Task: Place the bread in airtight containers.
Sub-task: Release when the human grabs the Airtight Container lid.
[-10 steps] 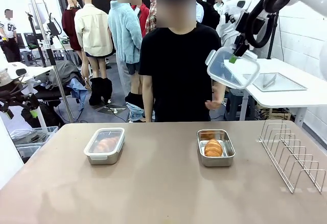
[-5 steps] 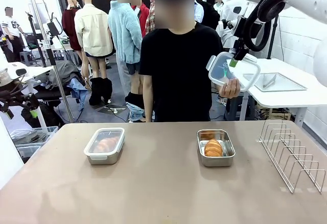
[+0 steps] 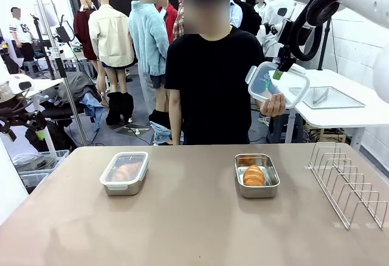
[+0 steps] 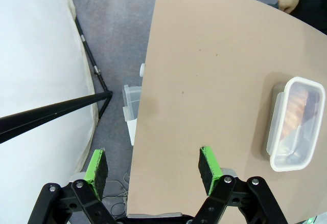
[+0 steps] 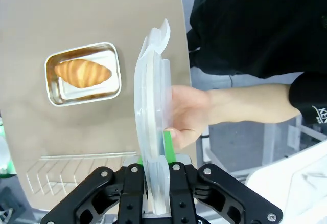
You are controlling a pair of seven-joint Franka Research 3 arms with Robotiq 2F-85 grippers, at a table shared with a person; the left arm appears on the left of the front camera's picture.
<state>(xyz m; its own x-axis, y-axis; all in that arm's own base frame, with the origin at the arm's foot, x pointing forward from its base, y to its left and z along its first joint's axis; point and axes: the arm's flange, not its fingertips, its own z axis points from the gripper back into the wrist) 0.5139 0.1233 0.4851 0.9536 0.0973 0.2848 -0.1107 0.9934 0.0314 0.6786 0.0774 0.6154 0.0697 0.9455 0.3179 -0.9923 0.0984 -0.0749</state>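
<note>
A second before, the clear lid (image 3: 277, 82) had been held high by the right claw (image 3: 278, 71) with the person's hand (image 3: 273, 104) open and lower, beside the body; half a second later the lid had been lowered slightly and the hand had been raised to its lower edge, and that arrangement was found unchanged at this moment. In the right wrist view the lid was seen edge-on, pinched between the closed green pads (image 5: 168, 143), with the person's fingers laid against its far face. The contact was judged to be a handover in progress: the lid was gripped at both ends, and release had not yet been made. On the desk (image 3: 194, 217), the open tin (image 3: 256, 175) was seen with one croissant (image 3: 253, 175) inside and no cover, while the other tin (image 3: 124, 172), well apart to the left, was already lidded over its bread. The left claw (image 4: 153, 168) was held wide and empty above the desk's near corner. Only the covering of the open tin was judged to remain.
</note>
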